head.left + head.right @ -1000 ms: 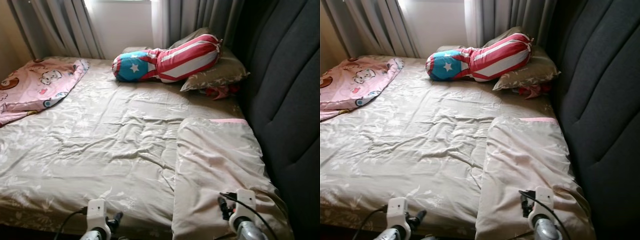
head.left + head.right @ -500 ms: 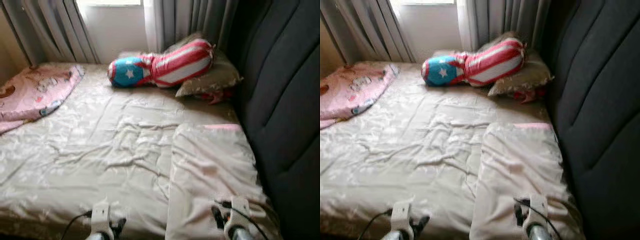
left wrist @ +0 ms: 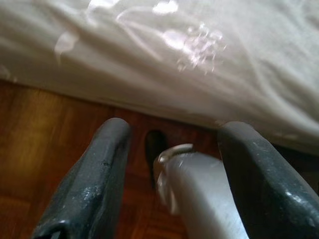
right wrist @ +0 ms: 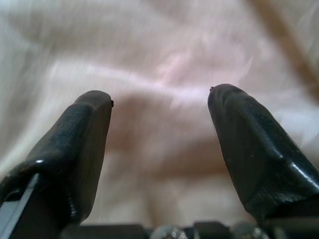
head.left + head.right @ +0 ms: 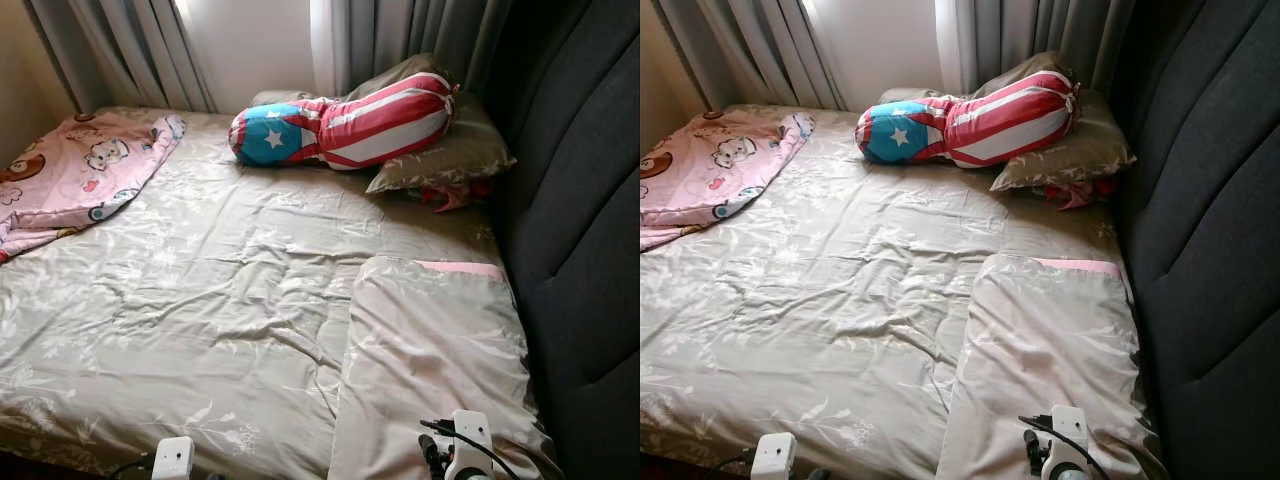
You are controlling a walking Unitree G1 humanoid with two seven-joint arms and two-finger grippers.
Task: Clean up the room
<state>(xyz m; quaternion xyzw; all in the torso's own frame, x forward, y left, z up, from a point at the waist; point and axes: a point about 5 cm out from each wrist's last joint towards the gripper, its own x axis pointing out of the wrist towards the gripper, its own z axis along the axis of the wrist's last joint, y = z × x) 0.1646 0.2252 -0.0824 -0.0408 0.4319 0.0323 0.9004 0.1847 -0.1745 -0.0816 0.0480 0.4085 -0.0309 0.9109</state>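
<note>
A bed with a wrinkled beige floral sheet [image 5: 200, 290] lies before me. A folded beige cover with a pink edge [image 5: 430, 340] rests on its near right part. A pink cartoon blanket [image 5: 75, 170] is bunched at the far left. A red, white and blue star bolster [image 5: 340, 125] leans on a beige pillow [image 5: 450, 150], with a red cloth [image 5: 450, 193] tucked under it. My right gripper [image 4: 159, 97] is open just above the folded cover. My left gripper [image 3: 172, 132] is open over the wooden floor at the bed's edge, a silver rounded part [image 3: 194, 184] between its fingers.
A dark padded headboard [image 5: 580, 230] runs along the right side. Grey curtains [image 5: 130, 50] and a bright window wall stand behind the bed. Brown wooden floor [image 3: 30, 144] shows under the bed's near edge.
The camera has shifted and sharpened after a blurred moment. Both wrists now sit lower at the bottom edge of the eye views. Things on the bed lie as before.
</note>
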